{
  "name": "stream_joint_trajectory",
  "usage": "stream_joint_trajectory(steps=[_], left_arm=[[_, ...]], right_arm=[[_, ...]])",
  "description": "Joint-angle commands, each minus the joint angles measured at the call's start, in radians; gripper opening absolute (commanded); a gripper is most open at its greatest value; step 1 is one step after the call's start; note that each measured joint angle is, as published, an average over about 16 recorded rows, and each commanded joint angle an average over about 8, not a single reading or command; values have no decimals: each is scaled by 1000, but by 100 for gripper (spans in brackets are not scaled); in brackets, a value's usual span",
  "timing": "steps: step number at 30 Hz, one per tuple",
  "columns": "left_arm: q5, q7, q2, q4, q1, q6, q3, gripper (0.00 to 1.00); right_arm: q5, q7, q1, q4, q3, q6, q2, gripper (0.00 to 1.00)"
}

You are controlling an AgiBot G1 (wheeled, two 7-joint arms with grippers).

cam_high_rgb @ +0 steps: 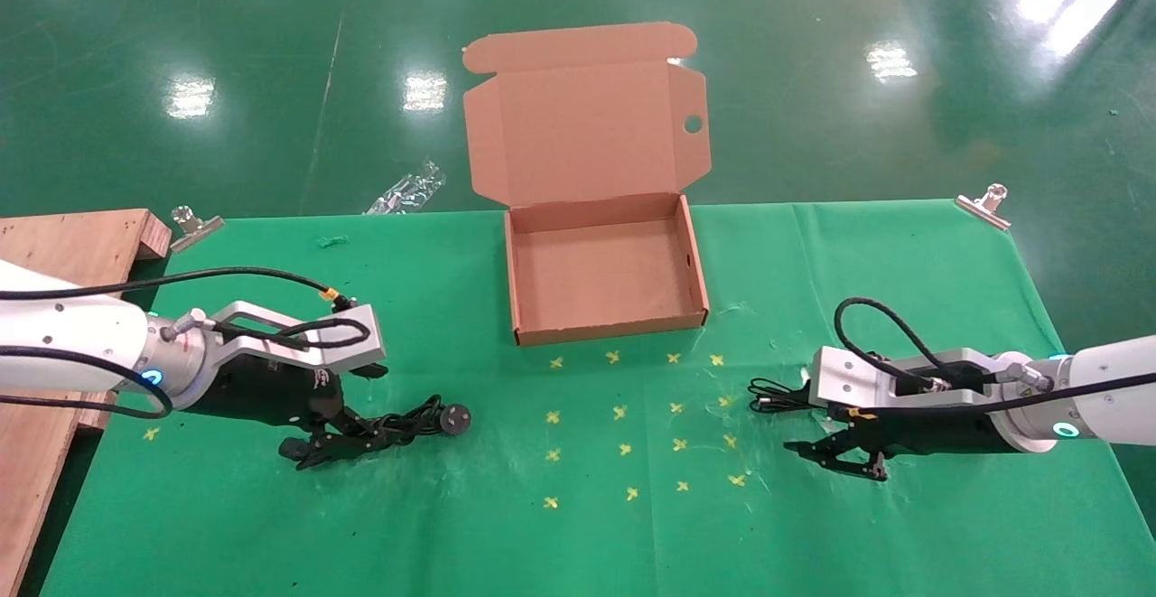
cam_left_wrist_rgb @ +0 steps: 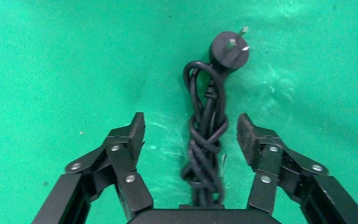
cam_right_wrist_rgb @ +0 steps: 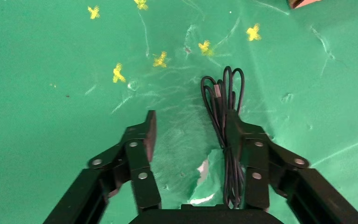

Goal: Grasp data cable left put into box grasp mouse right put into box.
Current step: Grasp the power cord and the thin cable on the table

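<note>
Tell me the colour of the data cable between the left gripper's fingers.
Black, plug included. The data cable shows best in the left wrist view, lying between the open left gripper.

Box (cam_high_rgb: 603,276) at 12 o'clock on table (cam_high_rgb: 452,525), data cable (cam_high_rgb: 411,423) at 8, thin cord (cam_high_rgb: 775,394) at 4.

One box (cam_high_rgb: 603,276), one data cable (cam_high_rgb: 411,422).

High forward-down head view over table (cam_high_rgb: 271,525); close wrist views (shared green cloth)
</note>
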Motion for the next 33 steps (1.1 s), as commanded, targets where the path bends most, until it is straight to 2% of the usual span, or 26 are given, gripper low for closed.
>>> stream_joint_trajectory(steps=[1, 7, 8, 15, 16, 30, 31, 33], left_arm=[[5, 7, 2, -2, -7, 2, 2, 100], [30, 22, -1, -25, 21, -15, 17, 100], [35, 21, -1, -28, 25, -19, 19, 97], [76, 0, 6, -46, 50, -56, 32, 9], [82, -4, 8, -46, 52, -62, 33, 0], [123, -9, 22, -43, 62, -85, 50, 0], [124, -9, 21, -42, 63, -84, 50, 0], [124, -9, 21, -43, 64, -83, 51, 0]], right_arm=[[-4, 2, -1, 0, -2, 1, -1, 100], [-18, 2, 2, -3, -6, 6, 0, 100], [-20, 1, 2, -4, -7, 7, 1, 100], [-39, -7, 1, -21, -13, 17, 2, 100], [-42, -8, 1, -23, -14, 19, 1, 100], [-71, -17, -2, -52, -23, 41, -2, 100], [-76, -19, -2, -57, -25, 46, -4, 94], [-86, -23, -2, -67, -28, 56, -8, 73]])
